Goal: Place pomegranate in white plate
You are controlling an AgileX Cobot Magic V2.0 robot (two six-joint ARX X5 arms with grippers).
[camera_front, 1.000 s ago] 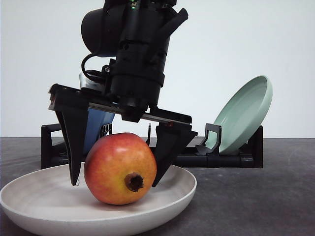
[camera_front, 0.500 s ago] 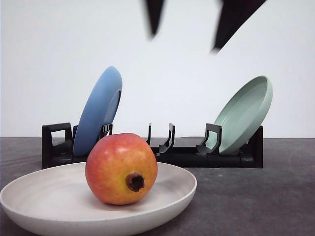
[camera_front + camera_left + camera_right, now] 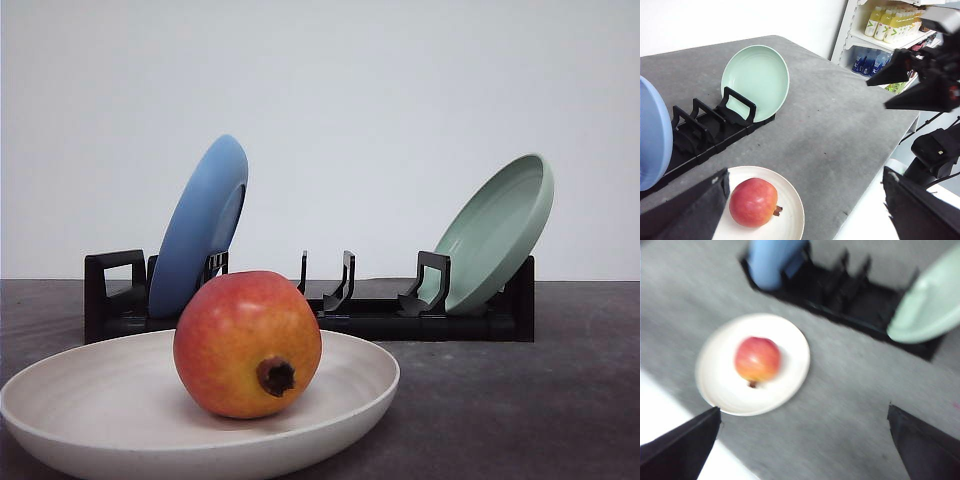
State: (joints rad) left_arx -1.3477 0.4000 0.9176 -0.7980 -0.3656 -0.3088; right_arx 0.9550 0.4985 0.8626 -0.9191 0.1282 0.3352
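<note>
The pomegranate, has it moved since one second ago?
No. In the front view the pomegranate sits in the white plate at the same spot below the blue plate.

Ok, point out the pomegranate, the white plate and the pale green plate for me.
pomegranate (image 3: 247,343), front view, middle of its red-orange skin.
white plate (image 3: 95,385), front view, bare inner surface beside the fruit.
pale green plate (image 3: 497,232), front view, middle of its concave face.
</note>
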